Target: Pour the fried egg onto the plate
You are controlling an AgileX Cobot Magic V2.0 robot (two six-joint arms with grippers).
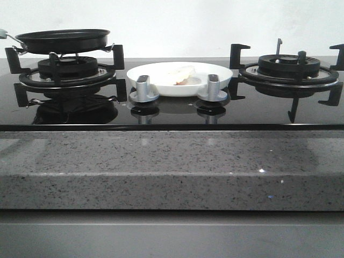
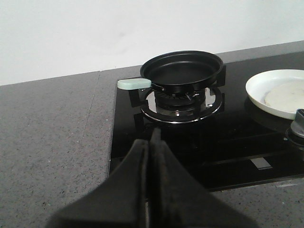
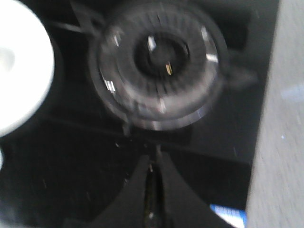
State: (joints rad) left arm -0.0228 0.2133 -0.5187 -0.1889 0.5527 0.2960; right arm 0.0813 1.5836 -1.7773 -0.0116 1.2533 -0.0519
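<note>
Task judged essentially done: fried egg (image 1: 180, 75) is seen lying pale side up on the plate (image 1: 161, 86), mid-hob between the burners. Black pan (image 2: 183, 71) is seen empty, set on the left burner (image 1: 67, 72) at 9 o'clock of the plate. Left gripper (image 2: 153, 142) and right gripper (image 3: 154, 159) are closed, nothing held. Counted: one egg, one plate, one pan, two burners, two knobs (image 1: 144, 88).

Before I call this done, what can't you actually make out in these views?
- Egg: in the front view it shows plainly between the two knobs; yolk side not visible.
- Plate in the left wrist view: cut off by the frame edge.
- Pan inside: empty in the left wrist view; front view shows only its side.
- Right wrist view: blurred, burner detail unclear.
</note>
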